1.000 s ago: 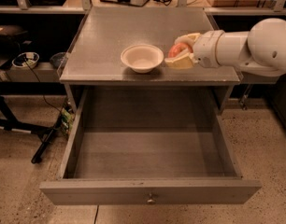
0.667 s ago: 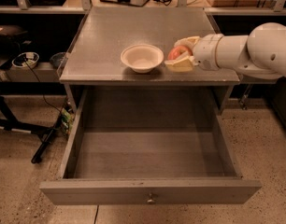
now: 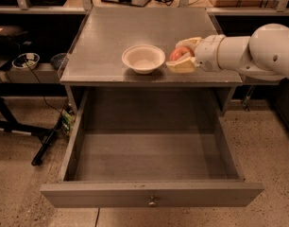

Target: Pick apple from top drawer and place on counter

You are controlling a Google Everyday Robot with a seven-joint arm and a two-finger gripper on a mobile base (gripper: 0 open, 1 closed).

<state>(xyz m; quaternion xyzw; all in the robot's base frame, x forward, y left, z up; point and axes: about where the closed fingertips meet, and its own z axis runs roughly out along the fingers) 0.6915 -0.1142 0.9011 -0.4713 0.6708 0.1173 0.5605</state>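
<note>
Clasping one apple over the counter, fingers beside one white bowl.

The tool, clasping the apple at the desk's front edge, has a white bowl just ahead; bare desk lies beside it, rearward.

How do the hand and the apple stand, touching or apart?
Touching. The camera view shows the hand closed around the apple, its fingers pressed against either side, above the counter right of the white bowl.
</note>
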